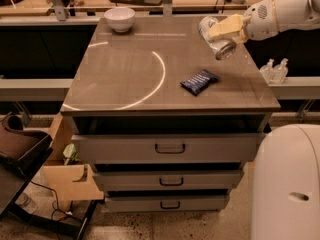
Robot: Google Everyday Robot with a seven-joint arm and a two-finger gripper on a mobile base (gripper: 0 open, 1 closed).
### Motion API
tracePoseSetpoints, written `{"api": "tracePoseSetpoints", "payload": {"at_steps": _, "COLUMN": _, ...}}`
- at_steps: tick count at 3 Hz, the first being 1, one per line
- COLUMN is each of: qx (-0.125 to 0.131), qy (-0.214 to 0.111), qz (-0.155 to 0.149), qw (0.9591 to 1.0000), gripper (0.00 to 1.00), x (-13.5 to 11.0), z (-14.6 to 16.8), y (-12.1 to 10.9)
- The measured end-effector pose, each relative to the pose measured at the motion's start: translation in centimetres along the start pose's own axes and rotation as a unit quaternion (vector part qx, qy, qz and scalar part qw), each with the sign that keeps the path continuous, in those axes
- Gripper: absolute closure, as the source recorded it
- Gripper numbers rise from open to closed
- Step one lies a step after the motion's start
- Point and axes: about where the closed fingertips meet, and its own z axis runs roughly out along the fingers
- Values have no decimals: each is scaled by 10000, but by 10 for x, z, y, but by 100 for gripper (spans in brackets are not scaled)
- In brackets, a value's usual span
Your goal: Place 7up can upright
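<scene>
- While clamped mid-body in closed gripper (223, 28): 7up can (219, 46) tilted, aloft over right rear of counter (125, 79).
- Probably light, thin-walled, slick; dents easily.
- Best held mid-body, gently.

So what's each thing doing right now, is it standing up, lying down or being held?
7up can: held in the air, tilted, not upright.
gripper: fingers shut on the can, above the far right part of the table.
white bowl: right way up on the table's far left corner.
blue snack packet: lying flat on the table.
</scene>
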Motion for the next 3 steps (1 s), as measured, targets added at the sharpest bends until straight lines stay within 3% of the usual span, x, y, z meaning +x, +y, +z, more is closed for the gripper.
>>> {"api": "tracePoseSetpoints", "payload": {"at_steps": 1, "qx": -2, "qy": 7, "qz": 12, "qw": 10000, "gripper": 100, "x": 0, "z": 1, "y": -1}}
{"api": "tracePoseSetpoints", "payload": {"at_steps": 2, "qx": 0, "qy": -188, "qz": -293, "qw": 9994, "gripper": 100, "x": -6, "z": 7, "y": -4}}
{"api": "tracePoseSetpoints", "payload": {"at_steps": 3, "qx": -106, "qy": -677, "qz": -757, "qw": 9948, "gripper": 100, "x": -13, "z": 17, "y": -14}}
